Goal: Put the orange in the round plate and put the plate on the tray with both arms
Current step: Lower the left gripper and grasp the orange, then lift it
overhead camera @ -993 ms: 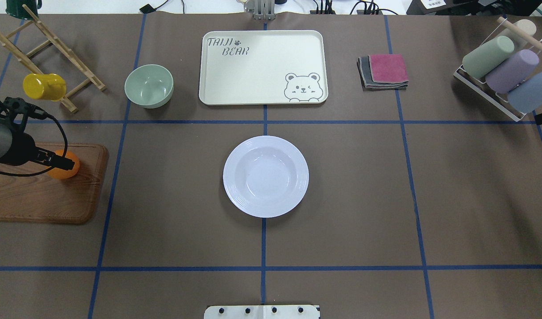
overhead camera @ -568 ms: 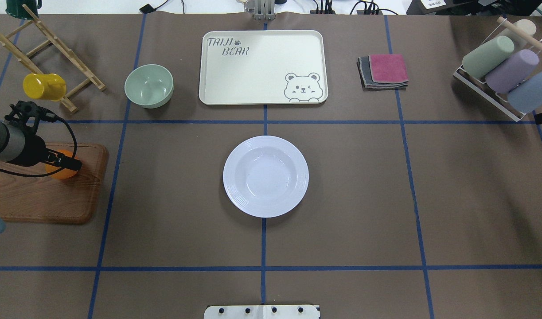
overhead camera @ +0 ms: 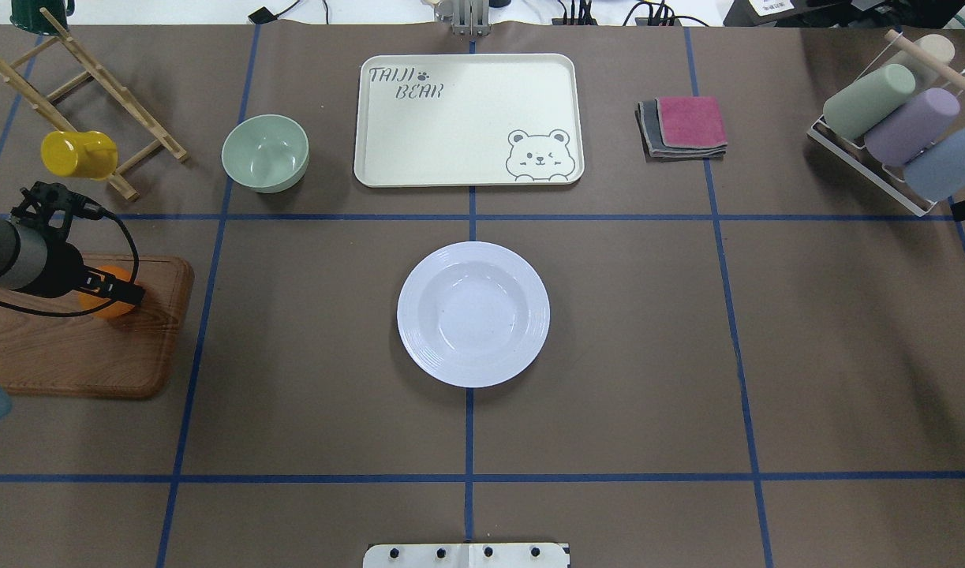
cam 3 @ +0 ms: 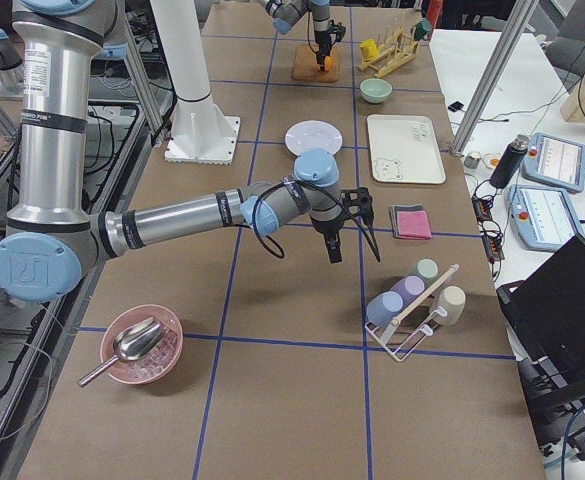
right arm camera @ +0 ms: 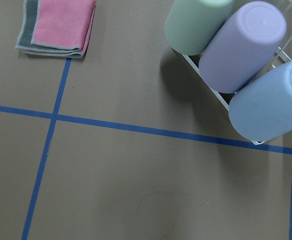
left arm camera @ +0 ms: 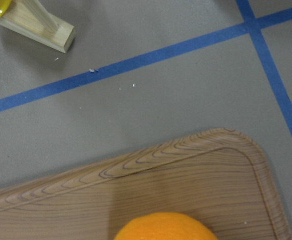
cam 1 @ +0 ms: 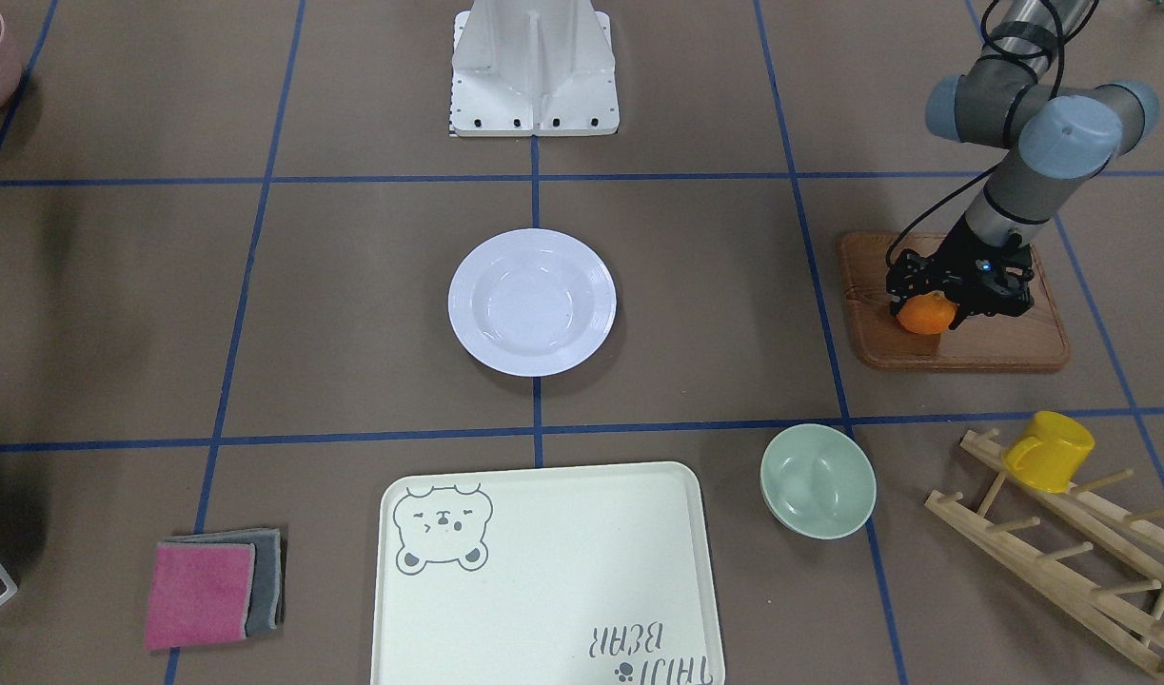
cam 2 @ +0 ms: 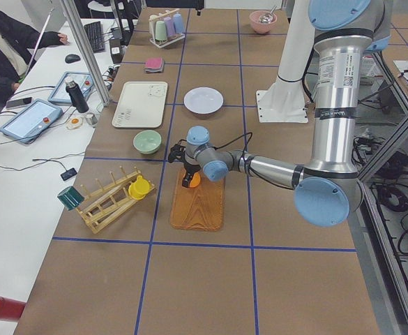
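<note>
The orange point(cam 1: 924, 317) rests on a brown wooden board point(cam 1: 1000, 347) at the table's left end. My left gripper point(cam 1: 929, 304) reaches down over it, a black finger to each side, still wide open but starting to close. From overhead the orange point(overhead camera: 110, 309) is partly hidden under that gripper point(overhead camera: 115, 290). The left wrist view shows only the orange's top point(left arm camera: 164, 227). The round plate point(overhead camera: 473, 314) lies empty at the table's middle. The tray point(overhead camera: 466, 118) sits empty behind it. My right gripper point(cam 3: 334, 248) hangs over the table near the cup rack; it is open.
A pale-green bowl point(overhead camera: 265, 152) stands left of the tray. A yellow mug point(overhead camera: 78, 154) hangs on a wooden rack. Folded cloths point(overhead camera: 683, 126) lie right of the tray, a rack of cups point(overhead camera: 896, 126) at the far right. A person point(cam 2: 1, 42) sits beyond the table.
The left gripper came down and slightly right over the orange between the earliest frame and the middle one. It has hardly moved since.
</note>
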`<state>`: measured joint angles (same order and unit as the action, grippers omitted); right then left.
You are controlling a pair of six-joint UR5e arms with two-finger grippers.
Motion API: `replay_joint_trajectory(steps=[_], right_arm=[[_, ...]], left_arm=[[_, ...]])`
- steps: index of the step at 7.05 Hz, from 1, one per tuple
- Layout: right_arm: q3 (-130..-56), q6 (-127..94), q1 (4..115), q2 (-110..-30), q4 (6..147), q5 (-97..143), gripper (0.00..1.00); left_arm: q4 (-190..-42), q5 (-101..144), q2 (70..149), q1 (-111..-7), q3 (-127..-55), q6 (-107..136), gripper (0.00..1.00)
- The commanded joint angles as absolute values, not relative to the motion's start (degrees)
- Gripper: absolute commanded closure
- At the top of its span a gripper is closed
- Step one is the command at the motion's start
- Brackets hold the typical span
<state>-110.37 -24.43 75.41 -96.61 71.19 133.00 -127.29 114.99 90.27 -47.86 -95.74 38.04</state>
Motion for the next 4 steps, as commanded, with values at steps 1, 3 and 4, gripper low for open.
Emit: replay_joint_trajectory(steps=[1, 3, 4], right_arm=[[-110.4, -24.4, 75.4, -96.3, 71.2, 133.2, 0.0], [-110.7, -24.5, 75.0, -96.2, 70.8, 133.2, 0.0], [-110.7, -24.9, 74.1, -96.2, 70.1, 133.3, 0.0]], left_arm=[[-126.4, 117.7, 90.5, -47.8, -101.9, 39.9, 1.0], [-119.0, 118.6, 99.6, -46.9, -103.3, 50.1, 1.0], [-113.9, 117.0, 106.5, -42.5, -103.1, 56.5, 1.0]])
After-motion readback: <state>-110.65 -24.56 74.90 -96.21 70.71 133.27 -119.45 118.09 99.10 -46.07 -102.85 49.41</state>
